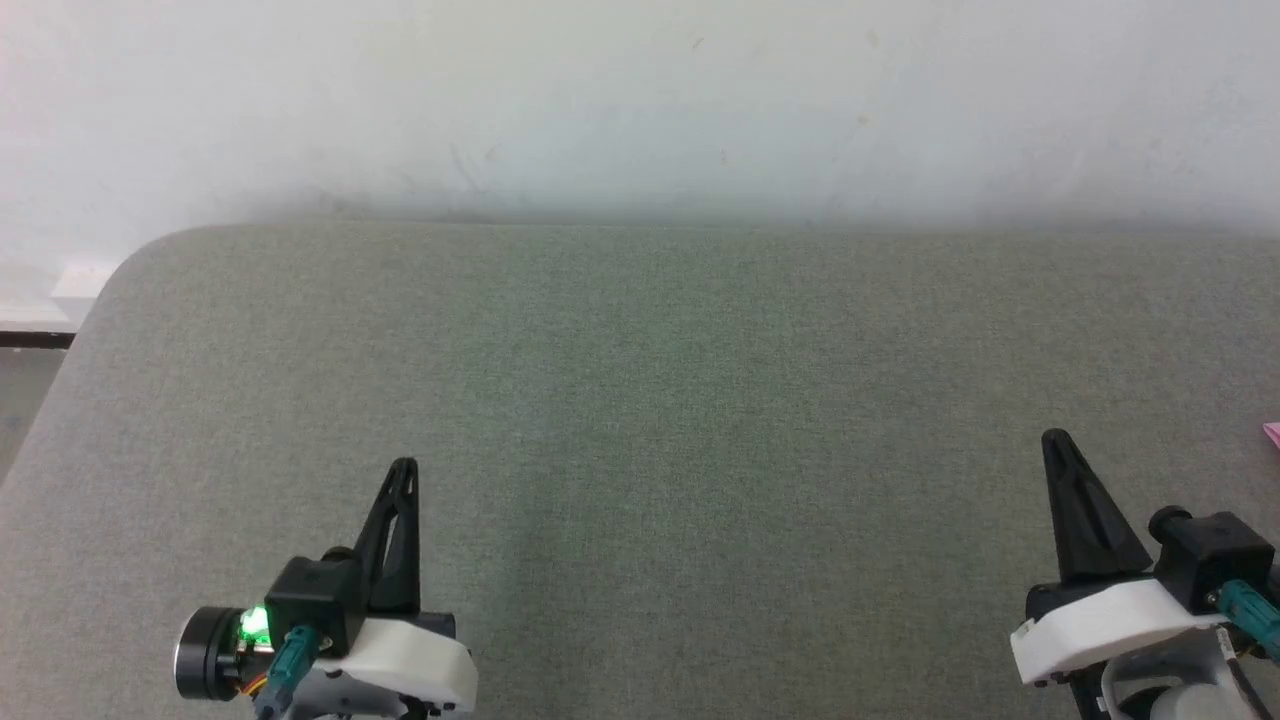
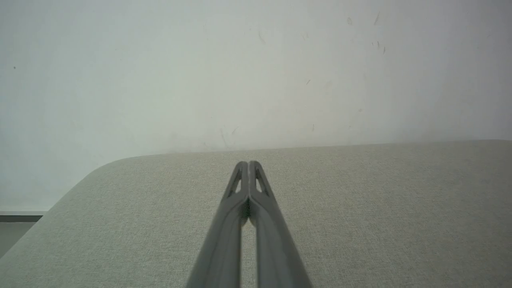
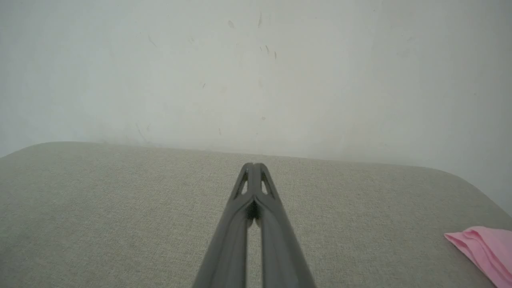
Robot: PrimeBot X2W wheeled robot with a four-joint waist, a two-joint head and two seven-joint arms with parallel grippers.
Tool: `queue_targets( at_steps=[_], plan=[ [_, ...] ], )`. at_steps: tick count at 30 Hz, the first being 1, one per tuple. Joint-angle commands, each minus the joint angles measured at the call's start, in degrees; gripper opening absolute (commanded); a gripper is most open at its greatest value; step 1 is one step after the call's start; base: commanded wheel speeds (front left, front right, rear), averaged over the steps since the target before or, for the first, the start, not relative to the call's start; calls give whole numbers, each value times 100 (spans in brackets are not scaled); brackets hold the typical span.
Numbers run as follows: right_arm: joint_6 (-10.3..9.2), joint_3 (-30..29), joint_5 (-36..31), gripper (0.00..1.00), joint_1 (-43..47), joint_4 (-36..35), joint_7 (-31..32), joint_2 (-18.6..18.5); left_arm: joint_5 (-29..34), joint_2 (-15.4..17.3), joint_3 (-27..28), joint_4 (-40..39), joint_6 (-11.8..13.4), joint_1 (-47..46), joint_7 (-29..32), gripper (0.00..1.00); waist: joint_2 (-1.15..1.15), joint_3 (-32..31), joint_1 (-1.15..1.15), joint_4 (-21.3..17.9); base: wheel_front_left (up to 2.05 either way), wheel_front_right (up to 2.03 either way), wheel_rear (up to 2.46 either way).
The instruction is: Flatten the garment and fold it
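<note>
Left claw [image 1: 404, 470]: fingers pinched fully together, holding nothing, well above the near-left of the bench [image 1: 640, 340]. Right claw [image 1: 1056, 440]: likewise closed tight and empty, near-right.

Garment [image 3: 485, 249]: pink cloth, doubled over on itself, lying on the bench to the right of the right claw and well apart from it. From the head it is a pink sliver at the right border [image 1: 1273, 432]. Most of it is out of frame, so its lay can't be judged.

Risks, as I read them:
- The garment sits near the bench's rounded right end, so a careless drag could slide it off.
- Reaching in with closed fingers would only shove the thin cloth into creases.
- Pinching two layers at once would spoil the spreading.

Around: scuffed white wall [image 1: 640, 100] behind. Between the right claw and the garment there is just grey bench fabric.
</note>
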Motion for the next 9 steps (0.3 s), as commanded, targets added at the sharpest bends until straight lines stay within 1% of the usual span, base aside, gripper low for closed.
queue_targets(
  at_steps=[1, 9],
  plan=[
    [-5, 16, -83, 0, -45, -43, 41, 10, 73, -23, 48, 19, -26, -77, 25, 0, 0, -4, 0, 0, 0, 0, 0],
    [-6, 57, -122, 0, -53, -63, 132, 12, 96, -52, 99, 25, -57, -92, 118, 0, 0, -27, 0, -2, 0, 0, 0]
  ],
)
